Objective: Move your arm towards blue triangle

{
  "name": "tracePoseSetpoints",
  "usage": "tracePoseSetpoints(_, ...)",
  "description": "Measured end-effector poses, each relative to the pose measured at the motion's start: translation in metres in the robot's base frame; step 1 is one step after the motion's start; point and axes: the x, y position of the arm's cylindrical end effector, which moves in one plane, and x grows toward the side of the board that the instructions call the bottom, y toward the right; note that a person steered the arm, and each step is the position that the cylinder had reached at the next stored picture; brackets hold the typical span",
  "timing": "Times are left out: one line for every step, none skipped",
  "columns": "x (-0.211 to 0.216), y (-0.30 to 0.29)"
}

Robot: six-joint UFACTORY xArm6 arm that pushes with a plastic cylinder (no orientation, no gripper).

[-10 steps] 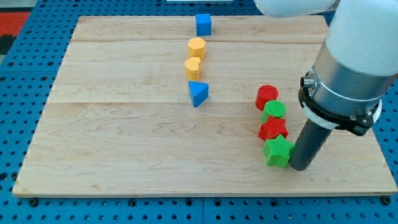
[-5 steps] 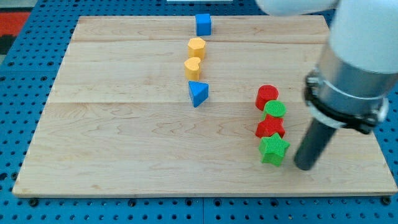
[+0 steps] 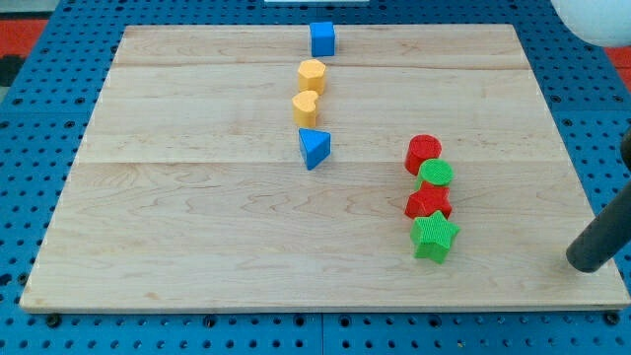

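Your tip (image 3: 588, 264) sits bare at the view's right edge, touching nothing, far from blue triangle (image 3: 315, 148).

Far on the board (image 3: 197, 217), a cube (image 3: 322, 39) lies at the back edge. In front of it two blocks (image 3: 312, 75) (image 3: 306, 106) lead to a triangle (image 3: 315, 148). To the right, four blocks run back to front: cylinder (image 3: 424, 152), disc (image 3: 435, 175), another (image 3: 428, 203), star (image 3: 435, 237). My tip (image 3: 586, 264) sits far right, well apart from them.
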Motion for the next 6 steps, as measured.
tracePoseSetpoints(-0.014, 0.009)
tracePoseSetpoints(-0.065, 0.052)
tracePoseSetpoints(-0.123, 0.009)
tracePoseSetpoints(-0.177, -0.057)
tracePoseSetpoints(-0.209, -0.074)
tracePoseSetpoints(-0.211, -0.074)
